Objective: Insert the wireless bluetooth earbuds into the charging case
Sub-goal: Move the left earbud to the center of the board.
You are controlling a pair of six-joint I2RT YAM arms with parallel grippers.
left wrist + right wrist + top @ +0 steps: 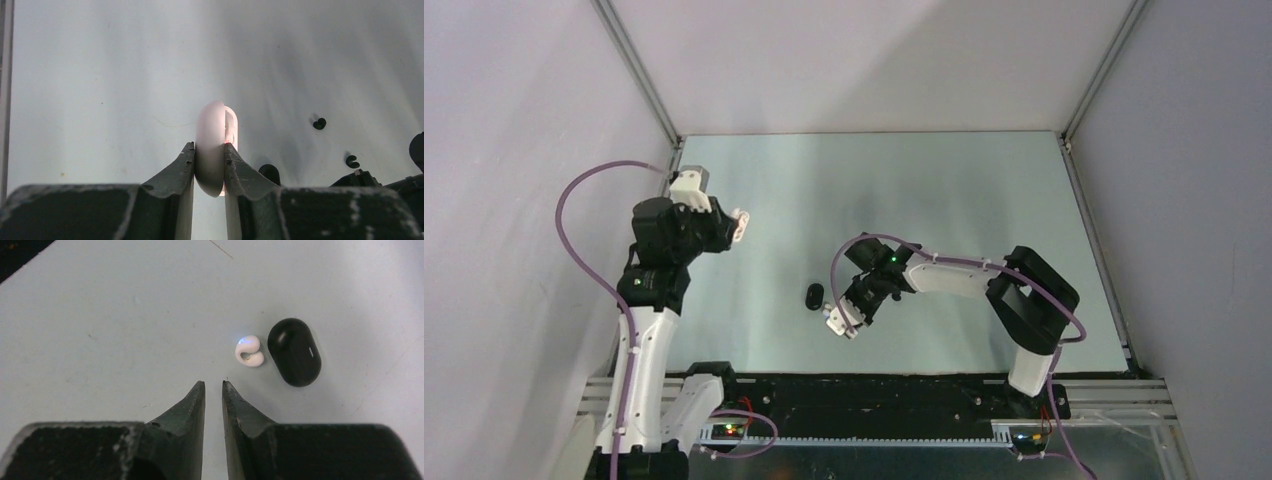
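Right gripper (213,385): the jaws are held narrowly apart and nothing is gripped between them; the tips are poised above the table, near the charging case and on its near side.
Left gripper (210,146): it is closed on a white oval case (214,122), which is pinched edge-on between the two fingers and raised off the table, well apart from the charging case and to its left.
Charging case (294,351): the glossy black oval is lying flat on the table with its lid closed; in the overhead view it is seen just left of the right gripper.
White earbud (249,351): one is lying on the table just beside the charging case, on its left in the right wrist view; a small blue glow is seen at one end. Whether the two touch cannot be told.
Black earbuds (319,123): two are seen in the left wrist view, lying apart from each other on the table; their place relative to the charging case cannot be told.
Table (944,200): a pale, matt surface on which the charging case and the earbuds are resting.
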